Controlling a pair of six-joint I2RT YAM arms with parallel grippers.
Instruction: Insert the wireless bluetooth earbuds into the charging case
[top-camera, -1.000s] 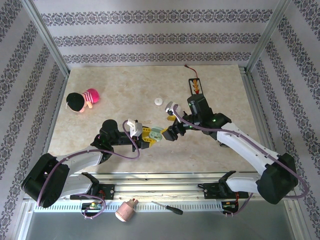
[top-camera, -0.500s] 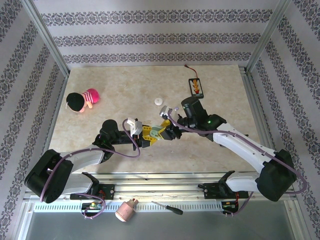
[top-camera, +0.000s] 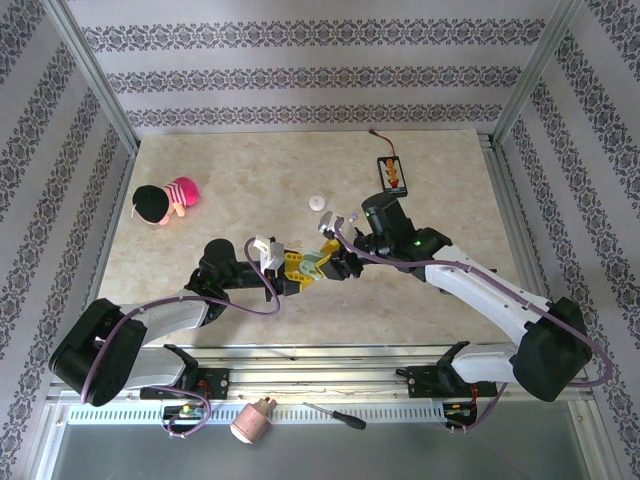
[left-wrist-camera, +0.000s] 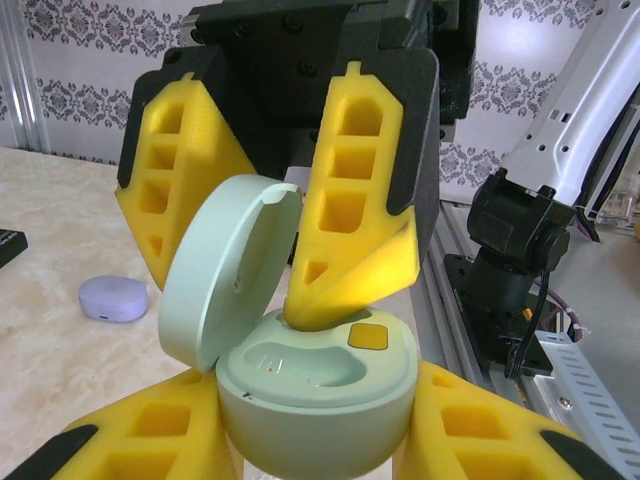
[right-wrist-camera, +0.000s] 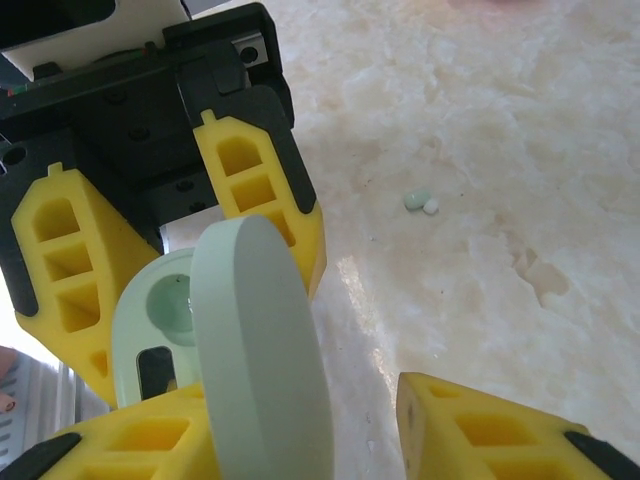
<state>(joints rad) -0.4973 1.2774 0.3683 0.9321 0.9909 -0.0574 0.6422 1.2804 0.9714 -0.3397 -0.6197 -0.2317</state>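
Change: right tool (top-camera: 338, 262) is now in at the charging case (left-wrist-camera: 315, 385), jaws narrower but apart astride its lid (left-wrist-camera: 230, 270). Left tool (top-camera: 298, 272) clamps the case. I see an earbud (right-wrist-camera: 418, 201) loose on bench (right-wrist-camera: 520, 120); not inserted.

White arms (top-camera: 490, 290), black joints (top-camera: 548, 362), yellow tools (top-camera: 308, 272) (top-camera: 338, 262)

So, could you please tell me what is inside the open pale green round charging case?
The pale green charging case shows a bare moulded recess at its front. One yellow finger of the right gripper dips into the rear, covering whatever lies beneath it.
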